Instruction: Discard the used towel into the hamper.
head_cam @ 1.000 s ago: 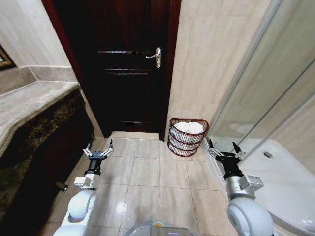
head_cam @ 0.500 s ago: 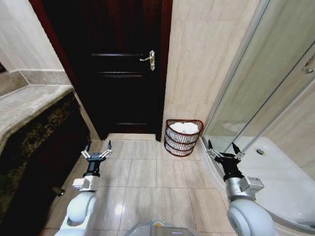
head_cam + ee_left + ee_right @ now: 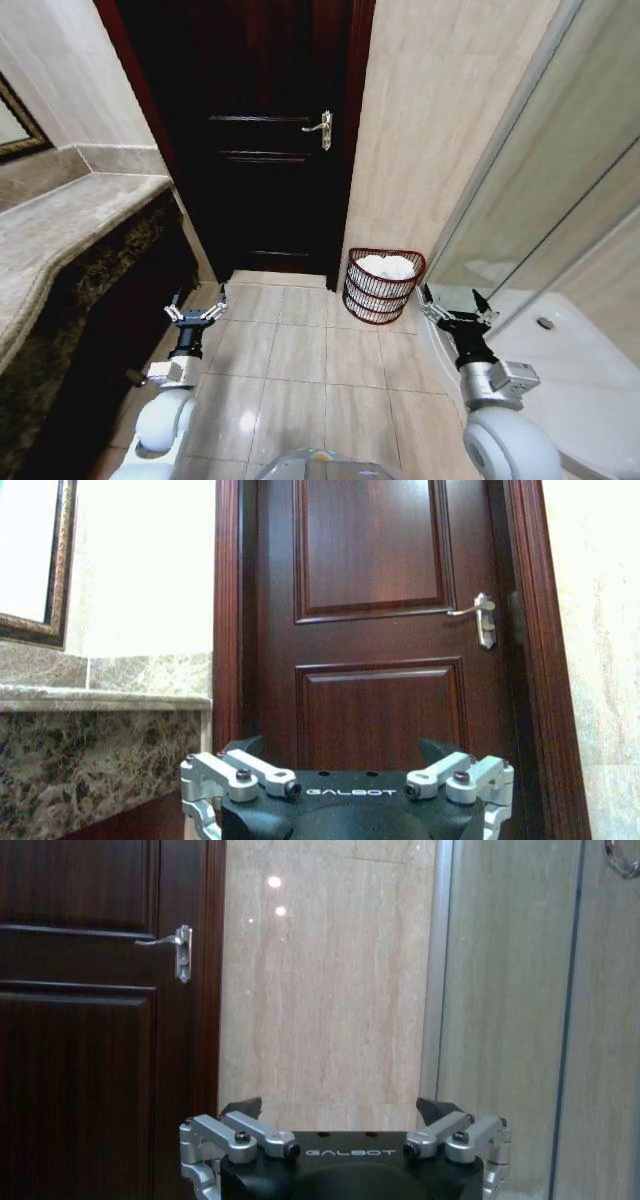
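1. While the head view is looking down over the tiled floor (image 3: 300, 350), the hamper (image 3: 383, 287) is sitting there against the beige wall (image 3: 440, 130), just beside the frame of the dark door (image 3: 270, 150), with a white towel (image 3: 385, 266) lying inside it below the rim.
2. From the head view, the left hand (image 3: 196, 305) is held out well above the floor near the marble worktop (image 3: 60, 225), with its fingers spread wide and nothing between them.
3. On the other side, the right hand (image 3: 452, 304) is hovering close to the glass shower screen (image 3: 560, 190), fingers likewise splayed apart and empty, well apart from the hamper.
4. Facing the door (image 3: 375, 630) straight on, the left wrist view is showing its silver lever handle (image 3: 480, 616), the worktop edge (image 3: 95, 701) and a framed mirror (image 3: 30, 555).
5. Pointing further along, the right wrist view is taking in the door edge with the handle (image 3: 178, 951), the beige wall (image 3: 325, 990) and the shower screen (image 3: 520, 1012).
6. Across the black body of each hand, white lettering is reading "GALBOT" in both wrist views.
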